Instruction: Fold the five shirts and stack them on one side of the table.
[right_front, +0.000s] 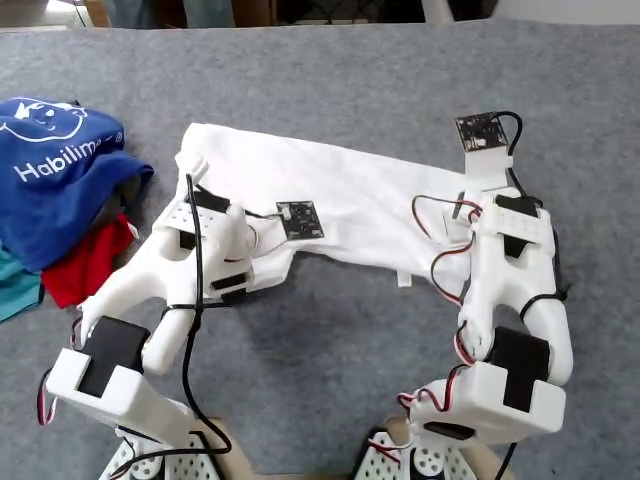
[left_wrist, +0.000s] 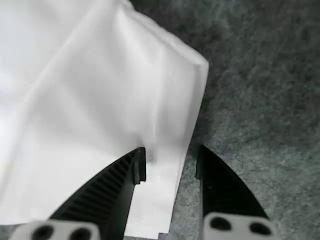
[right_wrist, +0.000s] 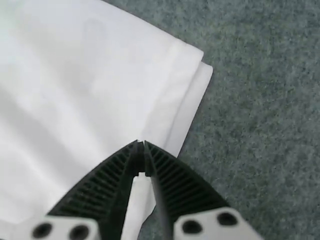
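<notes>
**Two tools at the ends of one white shirt**

Four other shirts lie bunched in a heap well to the left of the white shirt, at the table's edge. The blue shirt is on top, the dark grey and red shirts poke out beneath it on the side nearer the white shirt, and a strip of teal shirt shows farthest from it.

The white shirt is laid out as a long band across the middle of the grey table, with layers doubled along its edges.

The left arm is at the white shirt's left end. The left tool is parted to a moderate gap and straddles the shirt's edge. Its ribbed finger is over the cloth and its plain finger is over bare table just beside the shirt.

The right arm stands at the white shirt's right end. The right tool is pinched together, and its tips meet on the shirt just inside a doubled hem, near a corner. Cloth shows between the fingers below the tips.
</notes>
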